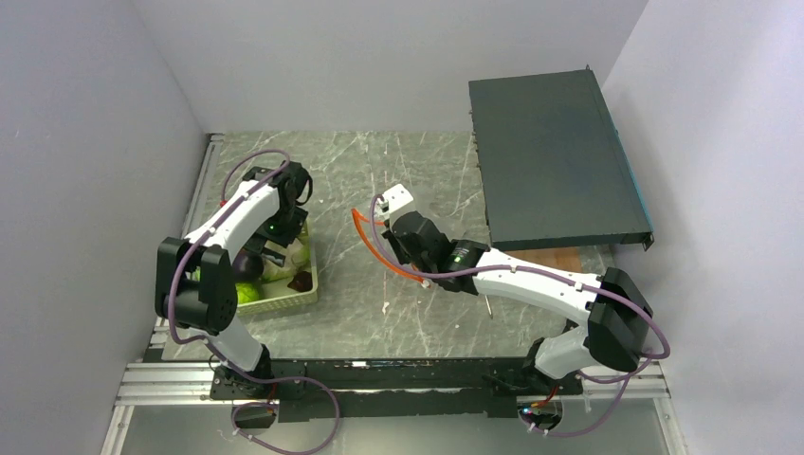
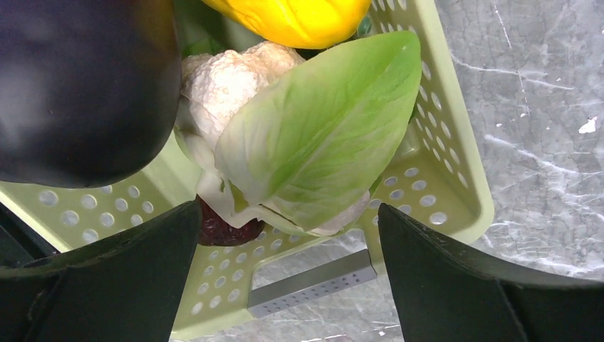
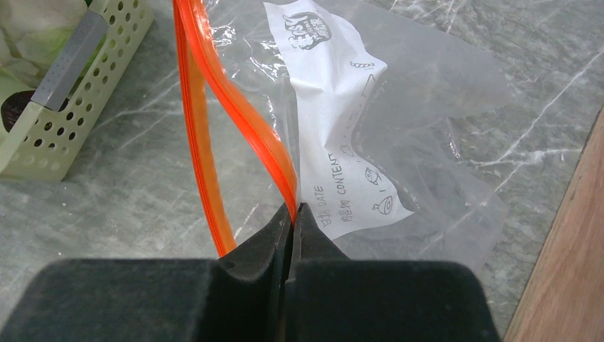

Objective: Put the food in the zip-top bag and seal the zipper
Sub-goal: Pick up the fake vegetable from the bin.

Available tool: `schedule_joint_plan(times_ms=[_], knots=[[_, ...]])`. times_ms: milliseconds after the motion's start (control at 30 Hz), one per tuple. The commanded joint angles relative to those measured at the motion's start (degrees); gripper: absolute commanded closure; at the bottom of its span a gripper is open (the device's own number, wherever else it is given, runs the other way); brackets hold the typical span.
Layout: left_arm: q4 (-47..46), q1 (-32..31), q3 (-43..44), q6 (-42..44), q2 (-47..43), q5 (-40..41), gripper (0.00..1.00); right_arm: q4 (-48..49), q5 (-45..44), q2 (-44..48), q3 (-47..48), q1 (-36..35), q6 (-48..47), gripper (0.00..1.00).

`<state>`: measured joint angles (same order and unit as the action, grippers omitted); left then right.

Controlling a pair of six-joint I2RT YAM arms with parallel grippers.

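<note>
The food lies in a light green basket (image 1: 308, 292): a whitish-green cauliflower with a big leaf (image 2: 313, 135), a yellow piece (image 2: 292, 18), a dark purple one (image 2: 78, 85) and a dark red one (image 2: 221, 229). My left gripper (image 2: 285, 278) is open and empty just above the cauliflower, over the basket (image 1: 277, 242). My right gripper (image 3: 290, 214) is shut on the red-orange zipper strip (image 3: 246, 125) of the clear zip-top bag (image 3: 434, 100) and holds its mouth open and raised at table centre (image 1: 391, 226). I see no slider tab.
The basket's perforated wall (image 2: 427, 206) is near my left fingers. A large dark flat panel (image 1: 555, 156) fills the back right, with a wooden board (image 1: 555, 258) under its front edge. Grey marble table (image 1: 398, 313) lies between the arms.
</note>
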<state>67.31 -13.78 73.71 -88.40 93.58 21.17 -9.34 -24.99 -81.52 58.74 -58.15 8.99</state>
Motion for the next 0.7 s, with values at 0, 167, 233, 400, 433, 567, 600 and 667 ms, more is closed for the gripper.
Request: schedule_joint_plan(times_ms=[0, 167, 233, 400, 433, 567, 600, 667], knots=[[1.8, 0.1, 0.2, -1.9, 0.4, 2.0, 0.0, 2.9, 0.5, 0.9, 0.4, 0.3, -0.6, 1.0], [-0.1, 0.1, -0.1, -0.9, 2.1, 4.9, 0.0, 2.1, 0.6, 0.2, 1.1, 0.3, -0.4, 1.0], [-0.2, 0.1, -0.8, -1.1, 2.6, 5.7, 0.0, 2.2, 0.5, 0.3, 1.0, 0.3, -0.4, 1.0], [-1.5, 0.1, -1.3, -0.5, 4.3, 5.7, 0.0, 2.1, 0.7, 0.3, 1.2, 0.3, -0.2, 1.0], [-2.0, 0.1, -1.4, -0.2, 4.6, 5.6, 0.0, 2.1, 0.7, 0.2, 1.2, 0.3, -0.1, 1.0], [-3.4, 0.1, -2.8, 0.2, 5.1, 4.8, 0.0, 1.9, 0.6, 0.2, 1.2, 0.3, 0.0, 1.0], [-3.7, 0.1, -3.2, 0.1, 5.0, 4.6, 0.0, 1.8, 0.5, 0.2, 1.2, 0.3, 0.1, 1.0], [-3.3, 0.1, -3.6, -0.6, 4.6, 4.7, 0.02, 1.9, 0.5, 0.3, 1.1, 0.3, 0.0, 1.0]])
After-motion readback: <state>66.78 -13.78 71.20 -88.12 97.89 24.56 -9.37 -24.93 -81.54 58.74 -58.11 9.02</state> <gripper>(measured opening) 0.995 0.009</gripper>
